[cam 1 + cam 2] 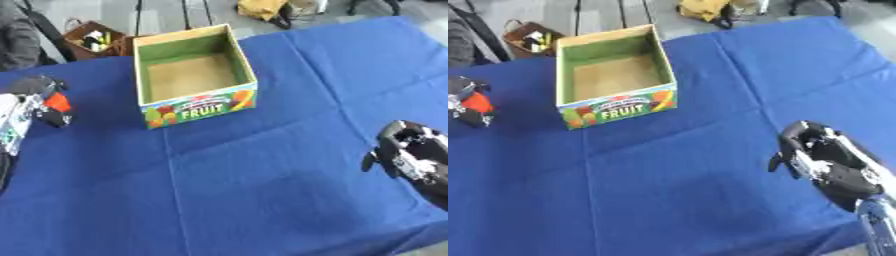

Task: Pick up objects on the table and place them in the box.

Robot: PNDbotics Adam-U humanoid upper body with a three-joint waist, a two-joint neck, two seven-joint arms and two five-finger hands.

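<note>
box: sits open-topped at 12 o'clock on the blue cloth, looks empty, so it's ready for drops
left hand: at 9 o'clock, fingers curled round an orange thing, probably the next item headed in
right hand: at 4 o'clock, seems curled on nothing, just parked out of the way

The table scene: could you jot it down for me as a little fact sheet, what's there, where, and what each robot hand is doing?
surface: table under a blue cloth
box: open fruit box at the far middle, upright, nothing seen inside
left robot hand: at the table's left edge, fingers curled round an orange object
right robot hand: over the cloth near the right edge, fingers curled, holding nothing
beyond the table: brown basket on the floor, yellow item
loose objects on the cloth: none seen
</note>
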